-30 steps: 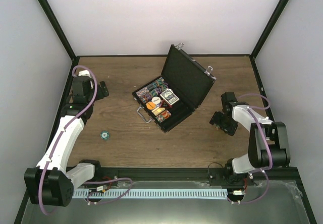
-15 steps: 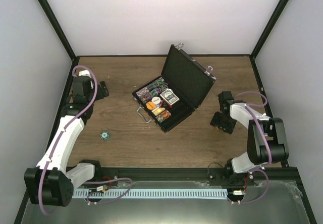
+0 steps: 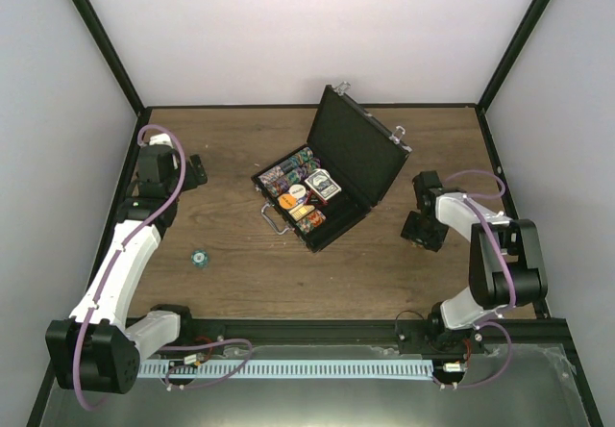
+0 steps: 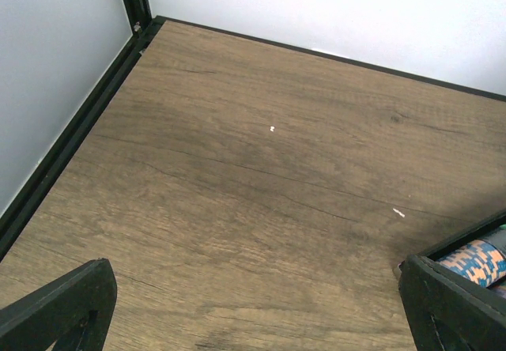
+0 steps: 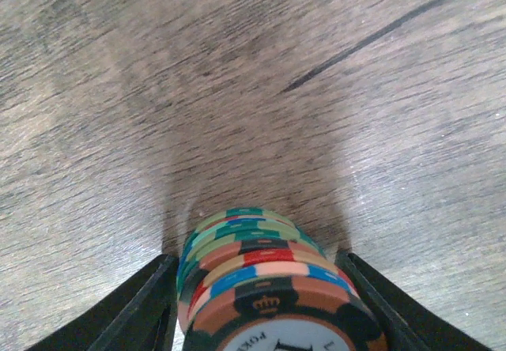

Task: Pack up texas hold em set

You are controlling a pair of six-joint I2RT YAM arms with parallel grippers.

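The black hinged case (image 3: pixel 360 153) lies open at the table's middle, lid tilted back to the right. Its tray holds rows of multicoloured poker chips (image 3: pixel 293 169), a card deck (image 3: pixel 324 188) and round buttons (image 3: pixel 300 202). My right gripper (image 3: pixel 421 230) is low over the table to the right of the case. In the right wrist view it (image 5: pixel 261 303) is closing on a stack of poker chips (image 5: pixel 261 272) lying on its side between the fingers. My left gripper (image 3: pixel 192 172) is at the far left, open and empty (image 4: pixel 253 319). A corner of the case with chips (image 4: pixel 474 260) shows beside its right finger.
A single green chip (image 3: pixel 198 257) lies on the wood at the front left. Black frame posts and white walls close in the table on the left, back and right. Bare wood lies between the left gripper and the case.
My right gripper has shifted slightly left and toward the back, and the right forearm has drawn in. The left arm and the case have not moved.
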